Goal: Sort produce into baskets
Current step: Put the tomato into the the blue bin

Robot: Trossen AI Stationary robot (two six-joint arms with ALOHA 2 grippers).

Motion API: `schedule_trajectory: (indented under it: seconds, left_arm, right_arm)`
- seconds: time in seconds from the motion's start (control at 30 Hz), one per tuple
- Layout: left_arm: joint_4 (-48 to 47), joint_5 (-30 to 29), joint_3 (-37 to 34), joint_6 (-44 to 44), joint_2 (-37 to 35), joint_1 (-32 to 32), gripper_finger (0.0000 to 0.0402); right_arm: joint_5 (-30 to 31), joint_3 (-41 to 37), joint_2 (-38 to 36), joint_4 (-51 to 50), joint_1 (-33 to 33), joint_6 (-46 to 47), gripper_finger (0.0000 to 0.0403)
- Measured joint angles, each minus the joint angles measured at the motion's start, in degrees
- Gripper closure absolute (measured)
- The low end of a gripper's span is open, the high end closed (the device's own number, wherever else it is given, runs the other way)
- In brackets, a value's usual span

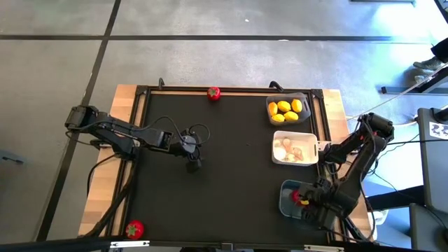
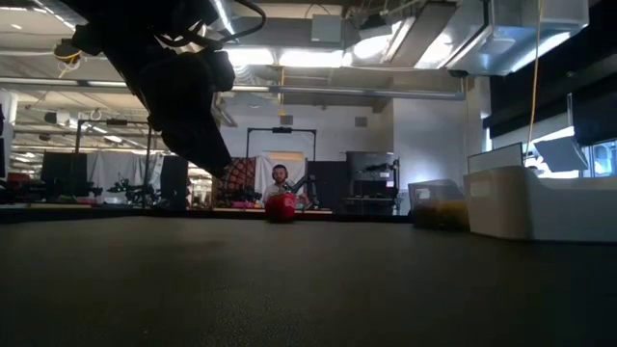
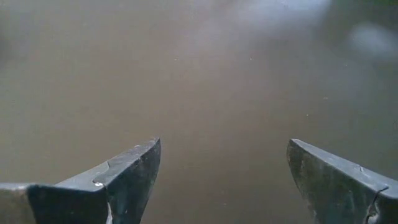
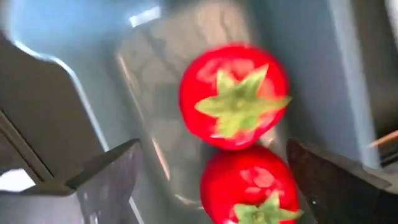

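Two red fruits are left loose on the bench [image 1: 231, 147]. One [image 1: 213, 92] sits at the far edge, about midway along it; the other [image 1: 134, 228] lies at the near left corner. The low view shows the far one [image 2: 281, 206] standing alone on the dark mat.

The left hand [image 1: 193, 163] hangs over the middle-left of the bench, its fingers [image 3: 134, 171] spread wide with only bare mat between them. From there the far fruit lies ahead and slightly to the right, and the near-corner fruit lies back and to the left, close to that arm's own base side. Both are well apart from the hand, and neither is clearly the shorter reach. Being round, the fruits have no long axis to line up with, so bearing matters more than wrist turn.

The right hand [image 1: 302, 199] is over the blue-grey basket [image 1: 285, 203] at the near right. Its wrist view shows two red fruits [image 4: 235, 96] with green tops lying in that basket [image 4: 93, 37], touching each other, between fingers [image 4: 109, 174] that stand wide and grip nothing. That hand is far from both loose fruits, so I judge the left arm the nearer one for each.

Further along the right side, the white basket [image 1: 277, 155] holds pale bulbs [image 1: 288, 150], and the dark basket [image 1: 304, 98] holds lemons [image 1: 284, 108]. Whichever fruit is fetched has to cross the whole bench to the blue-grey basket.
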Motion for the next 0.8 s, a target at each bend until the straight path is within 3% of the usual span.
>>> schedule_trajectory:
  seconds: [0.17, 0.37, 0.57, 0.8]
  left_arm:
    - [-0.03, -0.01, 0.0, -3.62, 0.0, -0.42, 0.0059]
    - [0.09, -0.22, 0.0, -5.02, 0.0, -0.42, 0.0059]
    - [4.78, -3.77, 0.0, -7.18, 0.0, 0.77, 0.0059]
    - [10.38, -7.92, 0.0, -7.28, 0.0, 4.33, 0.0059]
  right_arm:
    - [8.97, 7.55, -0.02, -9.2, 0.0, -2.65, 0.0008]
    - [25.74, 13.53, -0.05, -16.45, -1.35, -3.65, 0.0008]
    - [39.93, 14.04, -0.04, -17.4, -5.24, -8.8, 0.0008]
    - [50.09, 12.08, -0.04, -16.92, -12.31, -12.6, 0.0008]
